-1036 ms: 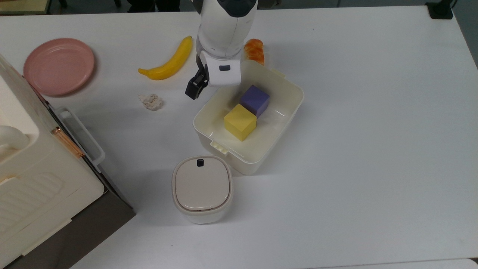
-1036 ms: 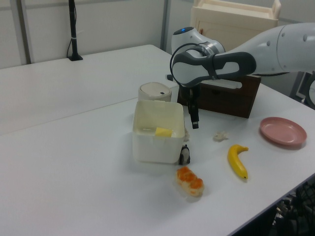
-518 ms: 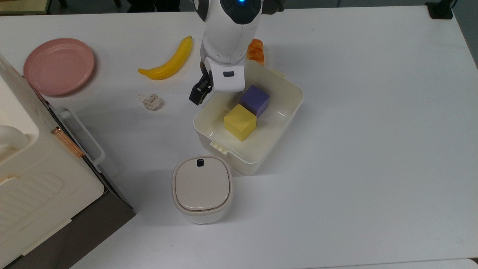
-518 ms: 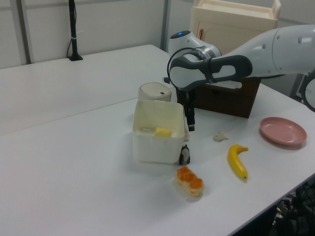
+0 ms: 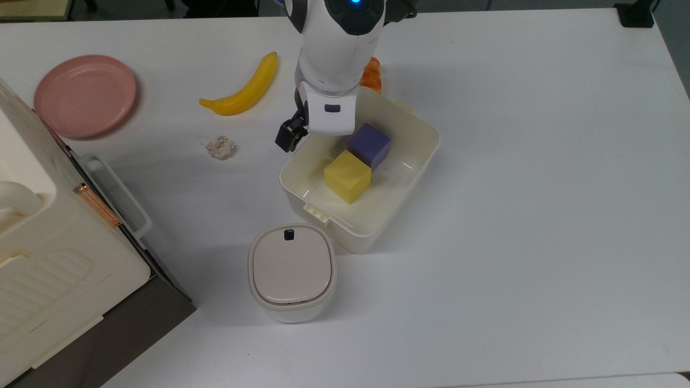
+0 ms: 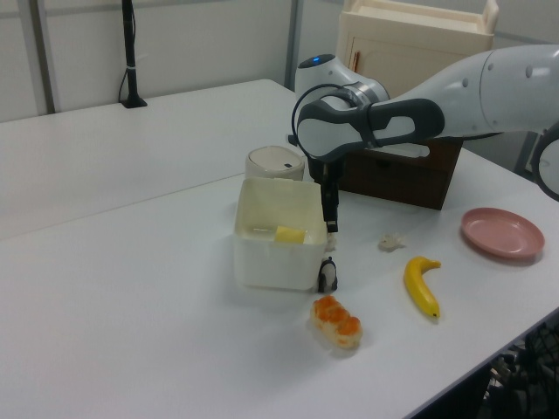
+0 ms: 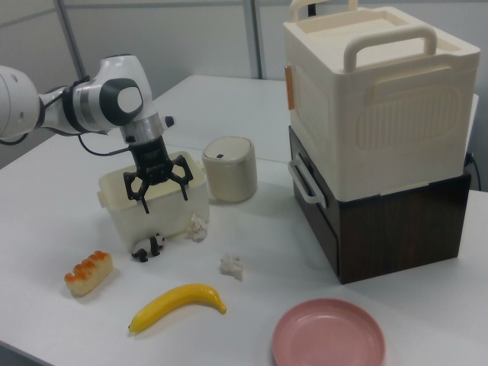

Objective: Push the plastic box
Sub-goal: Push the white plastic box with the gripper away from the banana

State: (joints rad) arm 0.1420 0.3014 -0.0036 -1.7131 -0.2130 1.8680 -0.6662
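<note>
White tabletop (image 5: 539, 215). Pink plate (image 5: 85, 95) near the top view's left edge; banana (image 5: 245, 89) to the top view's right of it, well apart. Crumpled off-white scrap (image 5: 218, 146) below the banana. Orange-topped pastry (image 6: 336, 320) lying flat by a small panda figure (image 6: 327, 275). Small square bin with beige lid and black button (image 5: 291, 271) standing upright. Big cream appliance with copper handle (image 7: 374, 99) stacked on a dark brown base (image 7: 381, 221). Yellow cube (image 5: 347, 175) and purple cube (image 5: 368, 144) touching each other along one side.
</note>
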